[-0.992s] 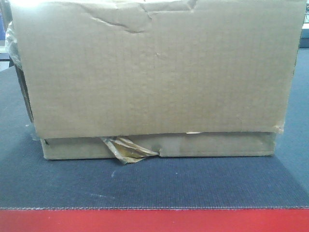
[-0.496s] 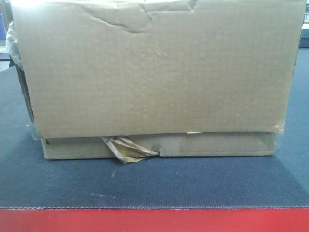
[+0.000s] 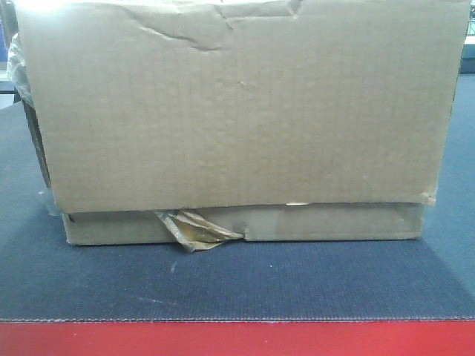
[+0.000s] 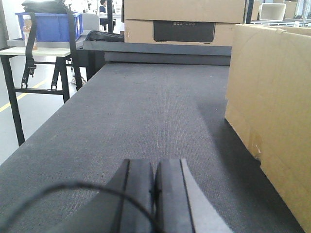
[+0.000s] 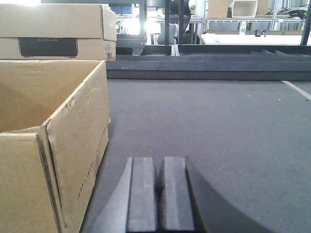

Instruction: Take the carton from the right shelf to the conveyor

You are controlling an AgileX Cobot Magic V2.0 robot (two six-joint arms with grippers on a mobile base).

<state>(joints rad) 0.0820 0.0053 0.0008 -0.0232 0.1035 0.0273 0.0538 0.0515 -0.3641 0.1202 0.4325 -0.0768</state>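
A brown carton (image 3: pixel 237 111) stands on the dark grey conveyor belt (image 3: pixel 237 282) and fills most of the front view, with torn tape at its lower edge. In the left wrist view the carton (image 4: pixel 272 97) stands to the right of my left gripper (image 4: pixel 154 167), which is shut and empty just above the belt. In the right wrist view the carton (image 5: pixel 53 141) shows its open top, to the left of my right gripper (image 5: pixel 159 167), also shut and empty. Neither gripper touches the carton.
More cartons (image 4: pixel 184 22) are stacked beyond the belt's far end; they also show in the right wrist view (image 5: pixel 58 31). A table with a blue bin (image 4: pixel 46 26) stands left of the belt. A red edge (image 3: pixel 237 340) borders the belt's front.
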